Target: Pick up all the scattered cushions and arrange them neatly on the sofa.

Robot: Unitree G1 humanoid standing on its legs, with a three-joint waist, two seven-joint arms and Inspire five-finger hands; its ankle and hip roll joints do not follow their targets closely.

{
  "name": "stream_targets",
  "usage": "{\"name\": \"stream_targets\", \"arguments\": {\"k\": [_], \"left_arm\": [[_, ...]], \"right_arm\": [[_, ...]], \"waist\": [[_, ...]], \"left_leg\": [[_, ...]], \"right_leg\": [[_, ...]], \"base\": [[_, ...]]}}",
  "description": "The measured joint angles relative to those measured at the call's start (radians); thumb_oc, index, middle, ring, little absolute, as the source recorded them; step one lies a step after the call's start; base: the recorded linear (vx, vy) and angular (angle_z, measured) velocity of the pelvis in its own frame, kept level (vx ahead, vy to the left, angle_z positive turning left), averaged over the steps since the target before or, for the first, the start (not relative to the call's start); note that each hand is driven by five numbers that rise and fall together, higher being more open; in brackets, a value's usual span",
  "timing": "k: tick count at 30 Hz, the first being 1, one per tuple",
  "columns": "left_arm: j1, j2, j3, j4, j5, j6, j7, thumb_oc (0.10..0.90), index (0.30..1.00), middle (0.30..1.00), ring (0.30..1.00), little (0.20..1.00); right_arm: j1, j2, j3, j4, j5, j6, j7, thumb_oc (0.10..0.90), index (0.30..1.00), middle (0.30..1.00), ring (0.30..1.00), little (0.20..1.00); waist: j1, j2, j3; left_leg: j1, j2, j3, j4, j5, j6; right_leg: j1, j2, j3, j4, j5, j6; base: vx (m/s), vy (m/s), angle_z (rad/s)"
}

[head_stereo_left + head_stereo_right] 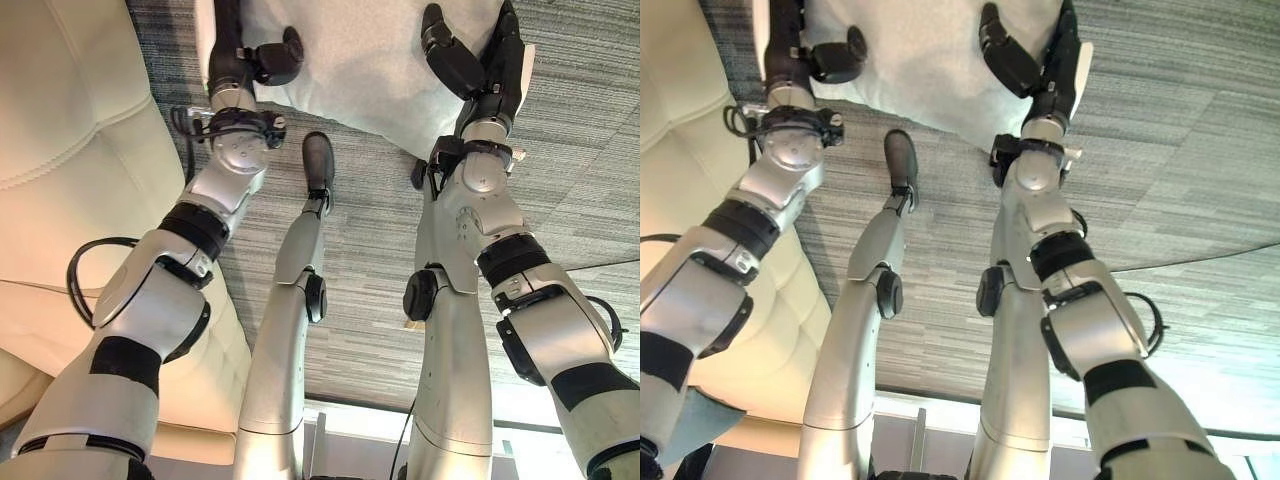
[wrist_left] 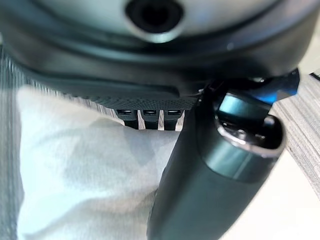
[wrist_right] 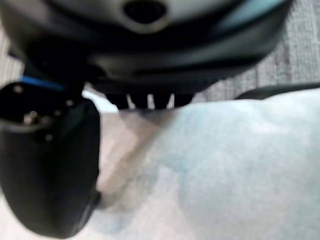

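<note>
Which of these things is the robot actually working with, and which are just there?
Part of the job:
white cushion, gripped at its edges by the left robot hand and right robot hand
cream sofa

Just there:
grey carpet

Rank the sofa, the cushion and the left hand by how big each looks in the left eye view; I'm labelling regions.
1. sofa, cut off by the view's edge
2. cushion, also cut off at the top
3. left hand, clearly the smallest

Sofa and cushion are partly out of view, so their order is unsure.
</note>
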Motion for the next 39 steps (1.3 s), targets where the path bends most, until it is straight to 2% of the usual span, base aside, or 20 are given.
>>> {"name": "stream_targets", "arguments": {"k": [1,10,15,18,23,26,27,29,30,31,32,33,35,36,37,38,39], "left_arm": [[0.000,-0.001,0.000,0.000,0.000,0.000,0.000,0.400,0.300,0.300,0.300,0.300],[0.047,0.018,0.009,-0.077,0.002,0.005,0.005,0.400,0.300,0.300,0.300,0.300],[0.152,0.016,0.047,-0.175,0.035,0.007,0.003,0.400,0.300,0.300,0.300,0.300],[0.236,0.027,0.068,-0.250,0.101,0.026,0.000,0.400,0.300,0.300,0.300,0.300],[0.410,0.029,0.138,-0.375,0.190,0.032,-0.030,0.400,0.300,0.300,0.300,0.300],[0.511,0.034,0.196,-0.454,0.207,0.038,-0.049,0.400,0.300,0.300,0.300,0.300],[0.573,0.041,0.222,-0.499,0.217,0.039,-0.056,0.400,0.300,0.300,0.300,0.300],[0.629,0.044,0.253,-0.546,0.218,0.032,-0.059,0.400,0.300,0.300,0.300,0.300],[0.711,0.036,0.303,-0.591,0.216,0.032,-0.084,0.400,0.300,0.300,0.300,0.300],[0.754,0.019,0.314,-0.609,0.217,0.028,-0.088,0.400,0.300,0.300,0.300,0.300],[0.829,0.024,0.318,-0.639,0.216,0.015,-0.091,0.400,0.300,0.300,0.300,0.300],[0.872,0.027,0.327,-0.661,0.216,0.005,-0.099,0.400,0.300,0.300,0.300,0.300],[0.944,0.025,0.335,-0.710,0.215,-0.010,-0.115,0.400,0.300,0.300,0.300,0.300],[1.014,0.026,0.354,-0.754,0.211,-0.022,-0.128,0.400,0.300,0.300,0.300,0.300],[1.062,0.015,0.369,-0.794,0.206,-0.021,-0.145,0.400,0.300,0.300,0.300,0.300],[1.161,-0.005,0.365,-0.850,0.203,-0.026,-0.171,0.400,0.300,0.300,0.300,0.300],[1.222,-0.010,0.347,-0.871,0.202,-0.030,-0.179,0.400,0.300,0.300,0.300,0.300]], "right_arm": [[0.000,0.000,0.000,0.000,0.001,0.000,0.000,0.400,0.300,0.300,0.300,0.300],[0.057,-0.037,0.013,-0.031,0.006,0.006,0.002,0.400,0.300,0.300,0.300,0.300],[0.135,-0.029,0.020,-0.040,0.009,0.009,0.006,0.400,0.300,0.300,0.300,0.300],[0.248,-0.037,0.020,-0.125,0.033,0.013,0.025,0.400,0.300,0.300,0.300,0.300],[0.421,-0.059,0.020,-0.231,0.028,0.019,0.088,0.400,0.300,0.300,0.300,0.300],[0.475,-0.066,0.020,-0.296,0.011,0.040,0.101,0.400,0.300,0.300,0.300,0.300],[0.502,-0.076,0.019,-0.339,-0.013,0.043,0.112,0.400,0.300,0.300,0.300,0.300],[0.535,-0.079,0.012,-0.387,-0.040,0.043,0.118,0.400,0.300,0.300,0.300,0.300],[0.558,-0.076,0.011,-0.408,-0.072,0.053,0.130,0.400,0.300,0.300,0.300,0.300],[0.585,-0.077,0.012,-0.427,-0.090,0.056,0.135,0.400,0.300,0.300,0.300,0.300],[0.641,-0.078,-0.004,-0.479,-0.135,0.055,0.146,0.400,0.300,0.300,0.300,0.300],[0.670,-0.078,-0.021,-0.513,-0.163,0.055,0.158,0.400,0.300,0.300,0.300,0.300],[0.744,-0.076,-0.046,-0.576,-0.199,0.050,0.169,0.400,0.300,0.300,0.300,0.300],[0.794,-0.071,-0.083,-0.631,-0.219,0.052,0.181,0.400,0.300,0.300,0.300,0.300],[0.833,-0.064,-0.101,-0.662,-0.234,0.057,0.191,0.400,0.300,0.300,0.300,0.300],[0.945,-0.054,-0.129,-0.726,-0.252,0.064,0.199,0.400,0.300,0.300,0.300,0.300],[1.019,-0.052,-0.139,-0.766,-0.268,0.059,0.202,0.400,0.300,0.300,0.300,0.300]], "waist": [[0.000,0.000,0.000],[-0.021,0.000,0.000],[-0.057,-0.003,-0.001],[-0.090,-0.011,-0.002],[-0.120,-0.021,-0.003],[-0.111,-0.045,0.003],[-0.111,-0.047,0.005],[-0.101,-0.055,0.002],[-0.085,-0.066,0.010],[-0.087,-0.065,0.004],[-0.071,-0.064,-0.004],[-0.060,-0.064,-0.004],[-0.053,-0.066,-0.017],[-0.029,-0.060,-0.018],[-0.023,-0.060,-0.013],[-0.004,-0.049,-0.020],[-0.002,-0.038,-0.044]], "left_leg": [[0.000,0.000,0.000,0.001,0.000,0.000],[0.041,-0.010,0.005,0.010,0.004,0.011],[0.148,-0.015,0.001,-0.012,0.008,0.019],[0.231,-0.014,-0.004,-0.048,0.014,0.019],[0.424,-0.011,-0.010,-0.110,0.017,0.014],[0.565,-0.006,-0.010,-0.146,0.020,0.006],[0.637,0.000,-0.022,-0.168,0.025,-0.002],[0.714,0.003,-0.031,-0.196,0.028,-0.009],[0.819,0.010,-0.032,-0.226,0.033,-0.015],[0.868,0.012,-0.040,-0.244,0.034,-0.021],[0.963,0.018,-0.063,-0.289,0.041,-0.030],[1.013,0.023,-0.075,-0.317,0.044,-0.034],[1.094,0.029,-0.106,-0.367,0.058,-0.054],[1.154,0.043,-0.128,-0.407,0.062,-0.060],[1.200,0.048,-0.133,-0.435,0.065,-0.064],[1.288,0.059,-0.150,-0.476,0.087,-0.086],[1.312,0.061,-0.173,-0.485,0.088,-0.085]], "right_leg": [[0.000,-0.001,0.000,0.001,0.000,0.000],[0.039,-0.012,0.004,0.015,0.001,0.003],[0.149,-0.015,0.001,-0.005,0.000,0.008],[0.234,-0.011,-0.006,-0.041,-0.001,0.017],[0.413,-0.005,-0.013,-0.075,-0.003,0.017],[0.540,0.004,-0.016,-0.092,-0.006,0.009],[0.614,0.007,-0.035,-0.107,-0.006,0.008],[0.684,0.012,-0.038,-0.120,-0.012,0.011],[0.781,0.021,-0.044,-0.130,-0.021,0.002],[0.829,0.023,-0.055,-0.143,-0.026,0.002],[0.925,0.030,-0.071,-0.173,-0.034,0.006],[0.973,0.034,-0.088,-0.185,-0.051,0.019],[1.052,0.040,-0.117,-0.219,-0.061,0.014],[1.115,0.047,-0.149,-0.225,-0.072,0.014],[1.154,0.048,-0.163,-0.225,-0.081,0.004],[1.247,0.058,-0.195,-0.251,-0.095,-0.007],[1.288,0.062,-0.218,-0.272,-0.101,-0.004]], "base": [[0.00,0.000,0.00],[-0.02,-0.020,0.00],[-0.06,-0.059,0.01],[-0.09,-0.096,-0.01],[-0.07,-0.097,-0.01],[-0.08,-0.095,-0.04],[0.00,-0.115,0.01],[0.00,-0.121,0.02],[0.01,-0.080,0.03],[0.07,-0.123,0.13],[0.06,-0.095,0.21],[0.12,-0.145,0.26],[0.13,-0.124,0.36],[0.18,-0.178,0.44],[0.21,-0.217,0.54],[0.12,-0.111,0.59],[0.12,-0.118,0.82]]}}
